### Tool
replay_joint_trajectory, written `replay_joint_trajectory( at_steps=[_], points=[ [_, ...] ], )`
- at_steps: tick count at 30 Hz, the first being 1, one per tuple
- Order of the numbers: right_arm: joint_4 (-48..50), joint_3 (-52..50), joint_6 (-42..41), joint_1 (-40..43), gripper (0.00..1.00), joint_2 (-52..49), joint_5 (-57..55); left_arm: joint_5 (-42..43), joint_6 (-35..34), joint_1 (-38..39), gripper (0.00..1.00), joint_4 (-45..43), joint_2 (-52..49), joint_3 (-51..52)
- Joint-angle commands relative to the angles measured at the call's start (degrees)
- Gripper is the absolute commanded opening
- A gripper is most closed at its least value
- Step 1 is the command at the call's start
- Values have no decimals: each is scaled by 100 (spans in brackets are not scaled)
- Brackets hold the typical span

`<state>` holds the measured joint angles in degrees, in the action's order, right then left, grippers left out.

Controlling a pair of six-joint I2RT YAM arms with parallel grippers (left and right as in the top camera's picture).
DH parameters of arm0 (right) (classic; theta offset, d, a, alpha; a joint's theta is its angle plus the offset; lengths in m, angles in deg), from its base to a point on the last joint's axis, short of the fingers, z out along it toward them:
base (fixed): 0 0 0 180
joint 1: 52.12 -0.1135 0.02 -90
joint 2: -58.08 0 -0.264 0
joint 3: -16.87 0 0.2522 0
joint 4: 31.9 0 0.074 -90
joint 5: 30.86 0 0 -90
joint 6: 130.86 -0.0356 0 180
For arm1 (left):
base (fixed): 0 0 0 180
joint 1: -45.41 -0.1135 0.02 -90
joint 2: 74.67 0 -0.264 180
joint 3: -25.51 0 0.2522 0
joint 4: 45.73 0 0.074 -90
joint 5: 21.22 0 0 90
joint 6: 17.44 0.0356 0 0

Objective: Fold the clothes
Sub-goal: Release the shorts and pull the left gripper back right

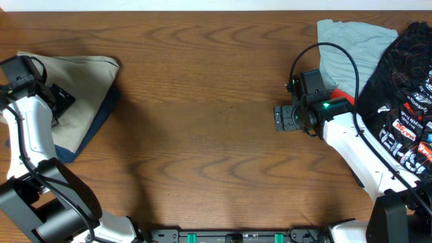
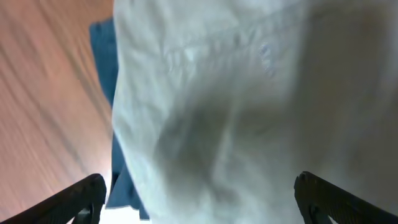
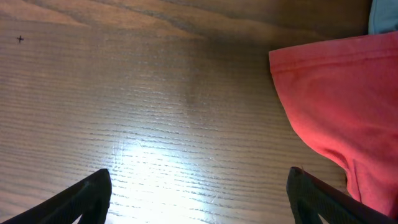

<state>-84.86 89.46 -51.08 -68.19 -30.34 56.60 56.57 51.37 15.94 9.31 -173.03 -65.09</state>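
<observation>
Khaki-beige shorts point(image 1: 81, 81) lie folded into a rough wedge at the left end of the desk point(image 1: 202, 101), with a navy piece point(image 1: 94, 131) showing beneath them along their lower right edge. The left pincer point(image 2: 208, 202) hangs over this pile with its fingers spread wide and nothing between them; in the left wrist view the pale cloth fills nearly the whole frame, and whether the fingertips touch it cannot be told. The middle of the desk is bare wood grain. Toward the right end of the desk, the right pincer point(image 3: 199, 199) is released too, its two dark fingers well apart above bare wood, holding nothing. Just to its right, a red piece point(image 3: 336, 112) lies on the wood, near the fingers but not between them. At the far right corner of the desk sits a light-blue piece point(image 1: 351, 44), and against its right side a black printed piece point(image 1: 398, 74) lies heaped, partly covered by the right arm.
</observation>
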Motion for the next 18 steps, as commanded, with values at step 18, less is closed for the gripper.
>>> replay_joint_trajectory(
  at_steps=[18],
  points=[
    [107,85,-15,81,99,61,754,2566,1207,2433,98,708,328,11]
  ],
)
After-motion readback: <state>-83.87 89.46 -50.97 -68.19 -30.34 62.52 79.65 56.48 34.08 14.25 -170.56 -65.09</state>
